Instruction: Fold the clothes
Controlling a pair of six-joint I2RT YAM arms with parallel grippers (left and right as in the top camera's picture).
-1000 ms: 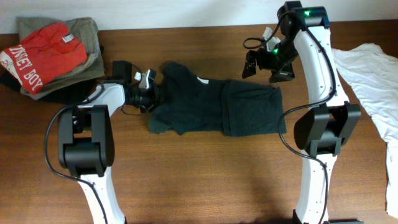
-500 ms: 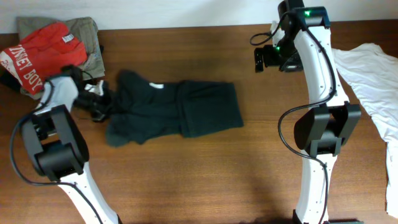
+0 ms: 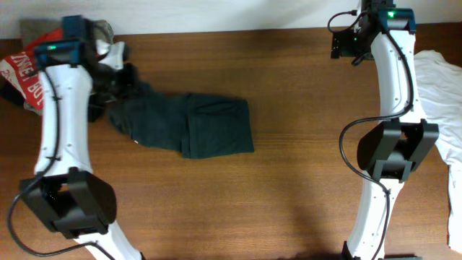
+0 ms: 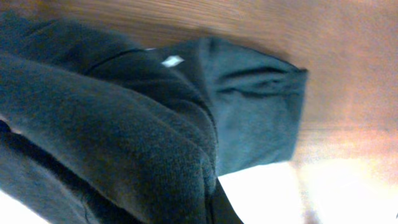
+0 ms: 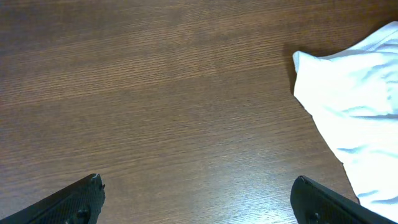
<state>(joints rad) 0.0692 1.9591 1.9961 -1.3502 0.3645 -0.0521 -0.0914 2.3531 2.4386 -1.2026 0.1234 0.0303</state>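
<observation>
The black T-shirt (image 3: 195, 126) lies folded into a narrow band on the wooden table, left of centre. Its left end is lifted toward my left gripper (image 3: 120, 71), which is shut on it near the clothes pile. In the left wrist view the black cloth (image 4: 124, 137) fills much of the frame and hides the fingers; a small white tag (image 4: 172, 61) shows. The NIKE lettering is hidden. My right gripper (image 3: 346, 45) is at the far right back, well away from the shirt. Its fingers (image 5: 199, 208) are wide open and empty over bare wood.
A pile of folded clothes sits at the back left, with a red printed shirt (image 3: 20, 72) on an olive garment (image 3: 101, 32). A white garment (image 3: 440, 79) lies at the right edge and also shows in the right wrist view (image 5: 354, 93).
My left arm has swung left and back, dragging the black T-shirt toward the pile. My right gripper has moved up and right, away from the shirt.
</observation>
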